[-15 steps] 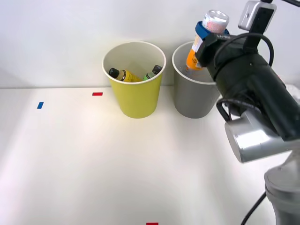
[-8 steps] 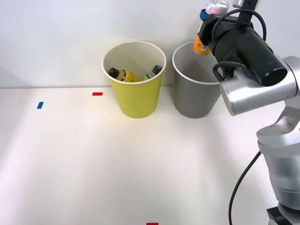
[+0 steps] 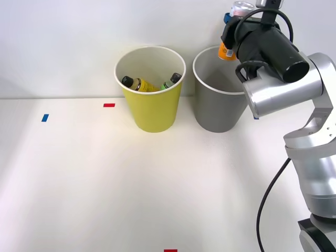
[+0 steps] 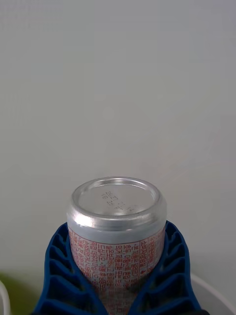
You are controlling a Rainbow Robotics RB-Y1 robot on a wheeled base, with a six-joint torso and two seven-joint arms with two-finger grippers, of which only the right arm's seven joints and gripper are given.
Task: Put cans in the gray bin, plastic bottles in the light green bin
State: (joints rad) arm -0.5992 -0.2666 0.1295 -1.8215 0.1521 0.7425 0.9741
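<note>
My right gripper (image 3: 231,23) is shut on the can (image 3: 227,51), holding it upright above the gray bin (image 3: 218,107), near its right rim. The can's orange lower half hangs below the blue fingers (image 3: 227,18) and its silver top (image 3: 242,7) shows above them. In the right wrist view the can (image 4: 116,231) stands between the ribbed fingers (image 4: 56,270), silver end up, in front of the white wall. Two plastic bottles with dark caps, one yellow (image 3: 137,84) and one green-labelled (image 3: 170,81), lie inside the light green bin (image 3: 151,107), to the left of the gray one.
Both bins stand side by side at the table's back edge against a white wall. Small tape marks lie on the white table (image 3: 131,184): blue (image 3: 45,117), red (image 3: 109,105), red at the front edge (image 3: 170,250). My silver forearm (image 3: 283,86) reaches over the table's right side.
The arm has swung back with the can, which has come down slightly.
</note>
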